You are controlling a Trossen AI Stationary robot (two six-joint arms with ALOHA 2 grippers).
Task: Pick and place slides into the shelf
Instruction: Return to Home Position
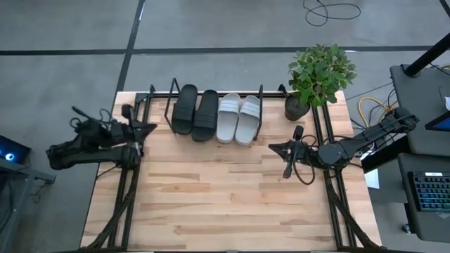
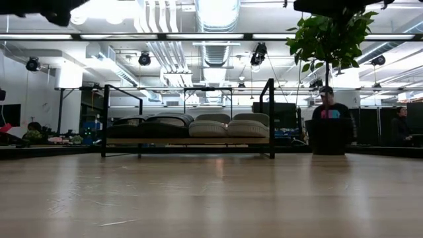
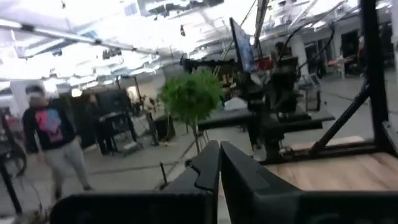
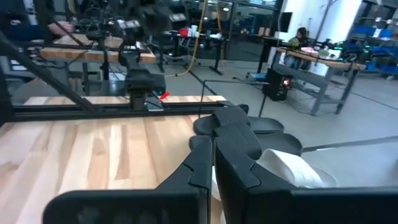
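Black slides [image 1: 195, 112] and grey slides [image 1: 238, 118] lie side by side on shelf [image 1: 261, 95], at far edge of table [image 1: 225, 204]. Left gripper [image 1: 149, 128] is beside shelf's left end and right gripper [image 1: 274, 147] near its right end. Fingers of both are pressed together.

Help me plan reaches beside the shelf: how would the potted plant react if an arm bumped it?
Probably top-heavy: the potted plant spreads leaves far wider than its dark pot, so a sideways knock might tip it. They would likely bend, not resist. It stands by the shelf at the far corner of the table, so a shove could push it off.
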